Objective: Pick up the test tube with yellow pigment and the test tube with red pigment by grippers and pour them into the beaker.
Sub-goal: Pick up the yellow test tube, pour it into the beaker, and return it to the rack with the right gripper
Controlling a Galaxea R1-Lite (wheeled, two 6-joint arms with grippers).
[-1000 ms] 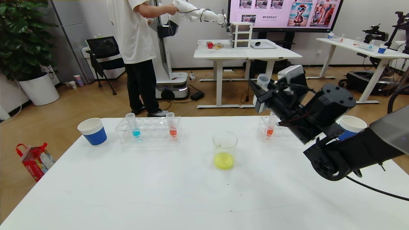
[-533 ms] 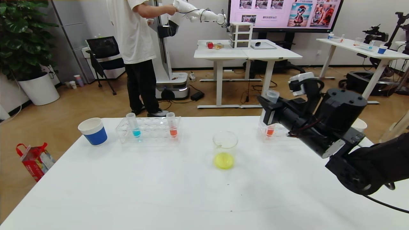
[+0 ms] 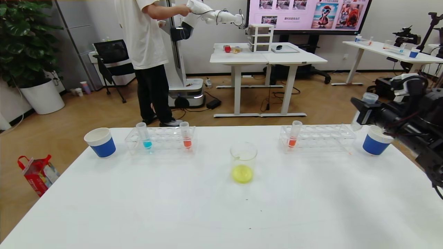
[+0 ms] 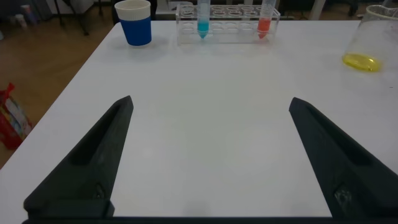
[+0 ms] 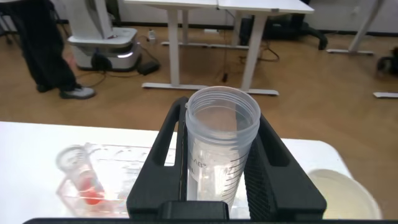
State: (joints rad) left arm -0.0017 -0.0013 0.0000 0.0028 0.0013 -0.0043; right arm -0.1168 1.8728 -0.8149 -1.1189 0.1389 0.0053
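My right gripper [image 3: 361, 114] hangs at the table's far right, shut on a clear test tube [image 3: 369, 99] that stands upright to the left of the right blue cup. In the right wrist view this test tube [image 5: 221, 146] shows no liquid between the gripper [image 5: 221, 115] fingers. The beaker [image 3: 243, 160] at mid-table holds yellow liquid. One test tube with red pigment [image 3: 186, 136] stands in the left rack, another [image 3: 294, 135] in the right rack. My left gripper [image 4: 211, 102] is open over bare table near the front left, out of the head view.
A blue-liquid tube [image 3: 144, 135] shares the left rack [image 3: 162, 147]. Blue paper cups stand at the far left [image 3: 100, 142] and far right [image 3: 375, 145]. The right rack [image 3: 322, 140] has several empty holes. A person stands beyond the table's far edge.
My right arm has swung right and back with the tube, from above the right rack's left end to the left of the right blue cup. Nothing on the table moved.
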